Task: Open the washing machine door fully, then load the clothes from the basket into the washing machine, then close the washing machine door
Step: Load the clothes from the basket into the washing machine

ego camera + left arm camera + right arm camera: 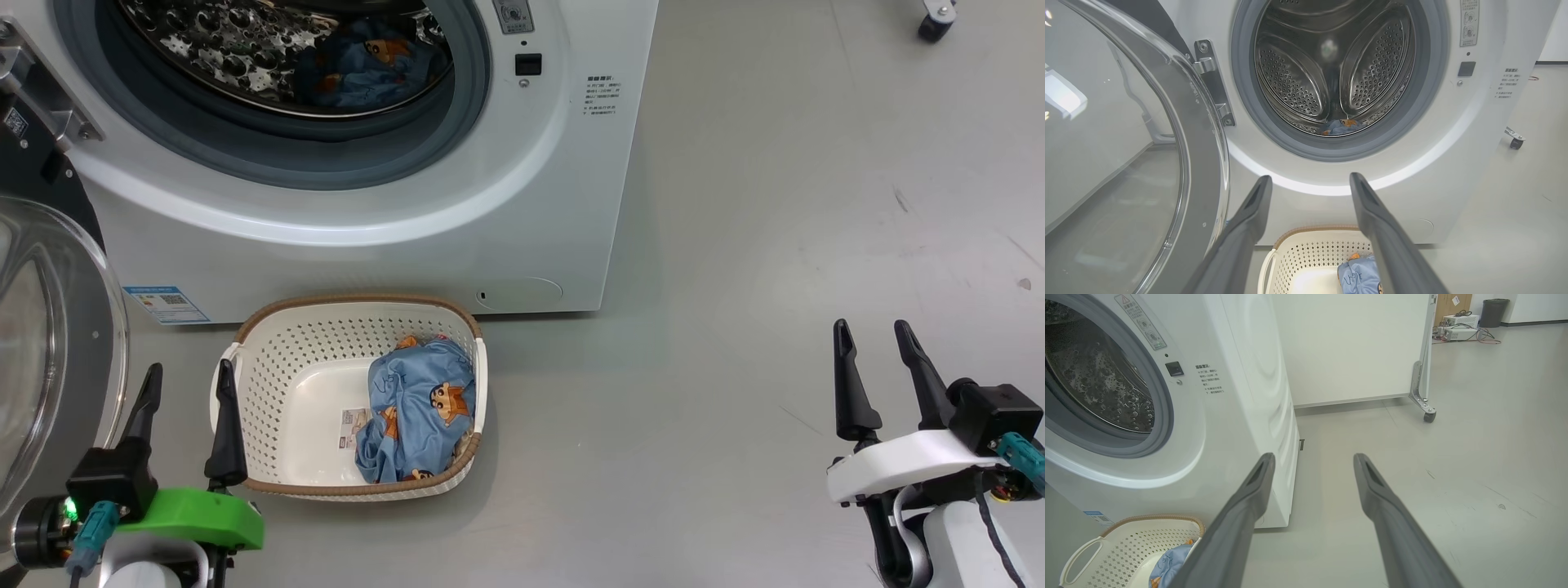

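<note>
1. The washing machine door stands swung wide on its hinge at the left side of the washing machine. Its glass bowl bulges out just beside the left arm, so the opening step looks done.
2. Loading appears to be partly done: one blue printed garment lies at the bottom of the drum, behind the grey gasket.
3. The rest of the clothes lie bunched in the right half of the basket, against its right wall and near rim. The left half shows bare bottom and a sticker.
4. The basket sits on the floor, its far rim close to the foot of the machine's front, below the drum mouth.
5. The left gripper hovers at the basket's left rim, between the basket and the door. Its fingers are spread wide with nothing between them.
6. The right gripper hangs over bare floor, well apart from the basket on its right side. It is likewise spread wide and empty.
7. By my judgement the task is about halfway through. The basket pile has yet to go into the drum, and after that the door must be swung shut.
</note>
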Available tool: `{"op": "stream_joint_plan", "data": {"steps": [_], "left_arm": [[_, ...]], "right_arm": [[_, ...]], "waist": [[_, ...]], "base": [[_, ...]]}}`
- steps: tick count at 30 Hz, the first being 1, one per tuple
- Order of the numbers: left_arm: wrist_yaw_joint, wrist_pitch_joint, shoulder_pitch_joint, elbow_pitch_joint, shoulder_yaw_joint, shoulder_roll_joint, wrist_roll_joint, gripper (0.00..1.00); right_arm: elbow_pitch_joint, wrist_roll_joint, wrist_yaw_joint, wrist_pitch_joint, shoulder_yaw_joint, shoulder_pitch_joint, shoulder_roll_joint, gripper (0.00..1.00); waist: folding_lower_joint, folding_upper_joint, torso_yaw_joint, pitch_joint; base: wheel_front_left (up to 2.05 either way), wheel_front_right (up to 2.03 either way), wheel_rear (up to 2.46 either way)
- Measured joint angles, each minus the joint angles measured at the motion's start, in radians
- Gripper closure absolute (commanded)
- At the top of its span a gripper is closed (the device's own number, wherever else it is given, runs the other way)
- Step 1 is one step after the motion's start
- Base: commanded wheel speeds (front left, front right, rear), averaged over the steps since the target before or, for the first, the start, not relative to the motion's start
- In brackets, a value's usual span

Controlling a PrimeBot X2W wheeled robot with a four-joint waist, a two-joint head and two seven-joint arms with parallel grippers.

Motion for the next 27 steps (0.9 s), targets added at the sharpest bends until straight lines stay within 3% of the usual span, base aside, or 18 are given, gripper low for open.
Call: {"op": "stream_joint_plan", "data": {"steps": [11,27], "left_arm": [[0.000,0.000,0.000,-0.030,-0.010,-0.003,0.000,0.00],[-0.001,0.000,-0.087,-0.050,-0.024,-0.006,-0.029,0.00]], "right_arm": [[-0.022,0.000,0.000,0.000,0.002,0.001,0.002,0.00],[-0.049,0.000,0.000,0.000,0.000,-0.048,0.009,0.00]], "waist": [[0.0000,0.0000,0.007,0.057],[0.0000,0.0000,0.013,0.225]], "base": [[0.00,0.00,0.00],[0.00,0.00,0.00]]}}
